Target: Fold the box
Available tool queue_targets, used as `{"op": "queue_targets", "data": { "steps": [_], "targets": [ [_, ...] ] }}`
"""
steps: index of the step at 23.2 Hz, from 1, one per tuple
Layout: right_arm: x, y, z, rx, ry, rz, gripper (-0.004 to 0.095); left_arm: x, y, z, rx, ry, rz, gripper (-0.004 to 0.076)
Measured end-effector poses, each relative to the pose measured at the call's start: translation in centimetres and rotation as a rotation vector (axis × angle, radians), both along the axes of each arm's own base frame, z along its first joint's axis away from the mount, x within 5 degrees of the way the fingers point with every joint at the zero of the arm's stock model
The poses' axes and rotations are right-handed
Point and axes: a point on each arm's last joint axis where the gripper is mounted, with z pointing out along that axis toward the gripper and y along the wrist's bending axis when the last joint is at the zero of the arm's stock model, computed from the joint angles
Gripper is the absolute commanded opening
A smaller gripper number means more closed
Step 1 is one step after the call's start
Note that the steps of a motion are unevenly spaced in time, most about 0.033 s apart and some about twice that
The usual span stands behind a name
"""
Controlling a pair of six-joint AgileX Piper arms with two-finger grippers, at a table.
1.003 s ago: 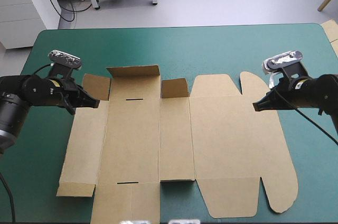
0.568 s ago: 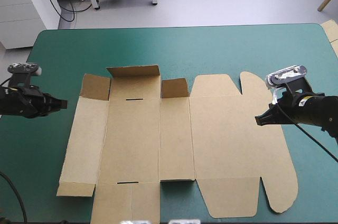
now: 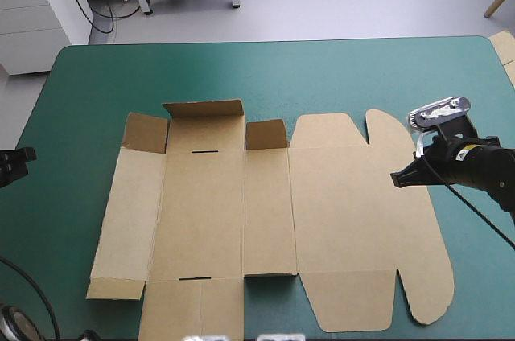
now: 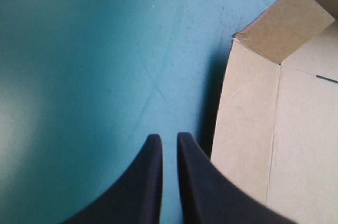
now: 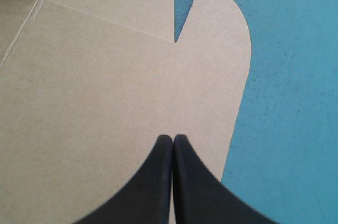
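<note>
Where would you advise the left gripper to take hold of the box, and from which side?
Probably the small flap at the box's far-left corner, approached from the left, where the left gripper is. It tilts up off the teal-green cover, leaving room for a finger beneath, and the side panel beside it is tilted up too.

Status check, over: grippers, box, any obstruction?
Left gripper all but shut, empty, just left of the box. Right gripper shut, above its right panel. Box flat, far flaps and left side panel tilted up. Nothing seen in the way.
</note>
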Motion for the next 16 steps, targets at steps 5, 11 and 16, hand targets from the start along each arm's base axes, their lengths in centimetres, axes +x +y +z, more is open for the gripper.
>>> {"op": "queue_targets", "data": {
  "steps": [5, 11, 16],
  "targets": [
    [0.0, 0.0, 0.0, -0.003, -0.005, -0.001, -0.0016, 0.8, 1.1, -1.4, -0.040, 0.040, 0.009, 0.0529],
    [0.0, 0.0, 0.0, -0.003, -0.005, -0.002, -0.0016, 2.7, 2.8, -5.4, -0.163, 0.121, 0.002, 0.0530],
    [0.0, 0.0, 0.0, -0.004, -0.007, -0.002, -0.0016, 3.1, 2.3, -8.1, -0.244, 0.116, -0.057, 0.0531]
  ]
}}
